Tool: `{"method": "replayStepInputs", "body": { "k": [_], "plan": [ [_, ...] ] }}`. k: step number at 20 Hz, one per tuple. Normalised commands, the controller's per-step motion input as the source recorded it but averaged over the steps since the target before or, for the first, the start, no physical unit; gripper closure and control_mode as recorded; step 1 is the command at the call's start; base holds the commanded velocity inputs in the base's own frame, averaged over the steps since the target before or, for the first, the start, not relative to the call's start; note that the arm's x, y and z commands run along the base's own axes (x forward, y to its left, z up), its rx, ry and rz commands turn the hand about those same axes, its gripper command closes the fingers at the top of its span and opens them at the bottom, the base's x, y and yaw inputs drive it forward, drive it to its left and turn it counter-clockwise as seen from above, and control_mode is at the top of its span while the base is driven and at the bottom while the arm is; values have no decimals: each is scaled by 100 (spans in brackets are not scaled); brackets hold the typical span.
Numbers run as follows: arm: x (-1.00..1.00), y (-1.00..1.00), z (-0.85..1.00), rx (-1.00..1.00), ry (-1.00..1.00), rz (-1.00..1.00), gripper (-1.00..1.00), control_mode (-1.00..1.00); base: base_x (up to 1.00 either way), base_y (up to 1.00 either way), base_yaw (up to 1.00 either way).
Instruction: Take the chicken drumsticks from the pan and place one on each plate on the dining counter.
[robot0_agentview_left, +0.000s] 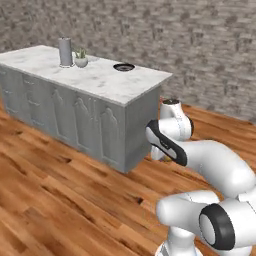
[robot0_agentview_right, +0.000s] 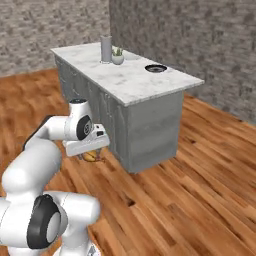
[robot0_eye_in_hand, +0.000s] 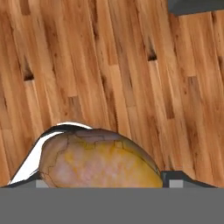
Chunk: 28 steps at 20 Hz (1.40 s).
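While the arm hangs low over the wooden floor (robot0_agentview_right: 200, 165) beside the grey base of the dining counter (robot0_agentview_right: 130, 80), the gripper (robot0_agentview_right: 91, 156) carries a chicken drumstick (robot0_eye_in_hand: 98, 162) between its jaws. In the hand view the golden-brown meat sits tight against the camera at 6 o'clock, its long axis running roughly from 9 to 3 o'clock across the frame, thick and rounded over most of what shows; the bone end cannot be made out. The jaws stand wide apart yet look clamped on the meaty part, one dark fingertip (robot0_eye_in_hand: 177, 177) peeking out at the drumstick's 3 o'clock side. In the right base view a small golden lump shows just under the hand, well below the level of the marble top.

The relation that matters for the coming move is height and bearing: the dark plate (robot0_agentview_right: 156, 68) lies on the counter at about 1 o'clock from the gripper in the right base view, well apart and clearly higher. Judging from this, the drumstick has to be lifted above the slab's edge before it travels toward that plate. A grey cylinder (robot0_agentview_left: 65, 51) and a small potted plant (robot0_agentview_left: 81, 59) stand farther along the marble, away from the likely path.
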Motion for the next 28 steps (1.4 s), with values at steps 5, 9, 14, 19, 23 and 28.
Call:
{"method": "replayStepInputs", "body": {
  "k": [5, 9, 14, 19, 23, 28],
  "plan": [
    [0, 0, 0, 0, 0, 0, 100, 100, 60, -38, -42],
    [0, 0, 0, 0, 0, 0, 100, 100, 95, -32, -12],
    [0, 0, 0, 0, 0, 0, 100, 100, 100, -29, -2],
    [0, 0, 0, 0, 0, 0, 100, 100, 100, -30, 0],
    [0, 0, 0, 0, 0, 0, 100, 100, 100, -32, 0],
    [0, 0, 0, 0, 0, 0, 100, 100, 100, -34, 0]
  ]
}}
